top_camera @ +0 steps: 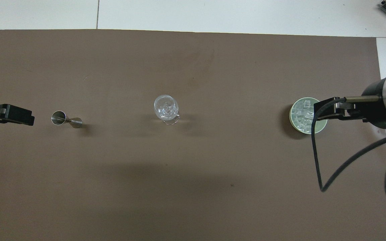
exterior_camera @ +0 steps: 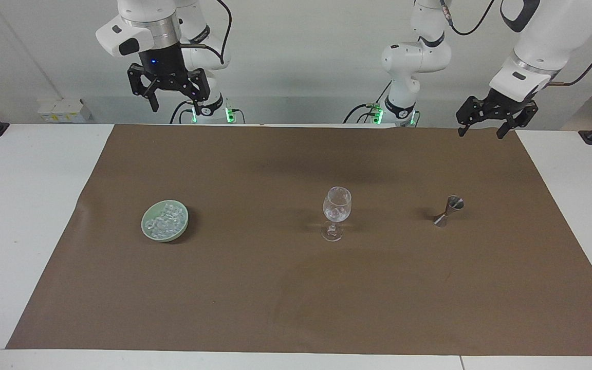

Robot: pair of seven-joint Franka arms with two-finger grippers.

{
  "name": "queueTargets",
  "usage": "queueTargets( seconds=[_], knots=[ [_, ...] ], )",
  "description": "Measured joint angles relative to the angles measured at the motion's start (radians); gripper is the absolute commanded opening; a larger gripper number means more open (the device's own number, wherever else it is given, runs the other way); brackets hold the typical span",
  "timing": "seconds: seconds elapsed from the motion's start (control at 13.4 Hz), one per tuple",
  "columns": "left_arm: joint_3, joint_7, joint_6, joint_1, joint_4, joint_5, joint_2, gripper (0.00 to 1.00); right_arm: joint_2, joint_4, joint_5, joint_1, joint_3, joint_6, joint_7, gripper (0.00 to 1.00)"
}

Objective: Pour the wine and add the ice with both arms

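You are looking at a white table (exterior_camera: 29,205) under a pale wall, most of its top covered by a matte brown sheet (exterior_camera: 296,288) that lies flat apart from a slight wrinkle at the right arm's end. Three things stand on that sheet in a row, well apart from one another.

Toward the right arm's end sits a shallow, round, pale green bowl (exterior_camera: 148,230) with a smooth glazed look. In it you will find the ice (exterior_camera: 164,221), a heap of small clear glassy cubes that fills most of the bowl.

In the middle stands a stemmed wine glass (exterior_camera: 335,210), upright, of clear glass with a rounded bowl and a flat foot. Something clear glints inside its bowl; it may be a few ice cubes, though you cannot be sure through the glass.

Toward the left arm's end stands a small metal jigger (exterior_camera: 448,210), hourglass-shaped with a brushed silver finish. What it holds does not show.

The right gripper (exterior_camera: 170,104) hangs high over the middle of the table's depth, toward the bowl's end, fingers spread wide and holding nothing. The left gripper (exterior_camera: 480,132) hangs high near the jigger at its own end, likewise wide and empty.
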Motion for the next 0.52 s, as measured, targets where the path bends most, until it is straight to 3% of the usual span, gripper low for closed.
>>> queueTargets(
  seconds=[0.52],
  knots=[
    [0.000, 0.000, 0.000, 0.000, 0.000, 0.000, 0.000, 1.00, -0.005, -0.032, 0.004, -0.042, -0.013, 0.000, -0.051, 1.00]
  ],
)
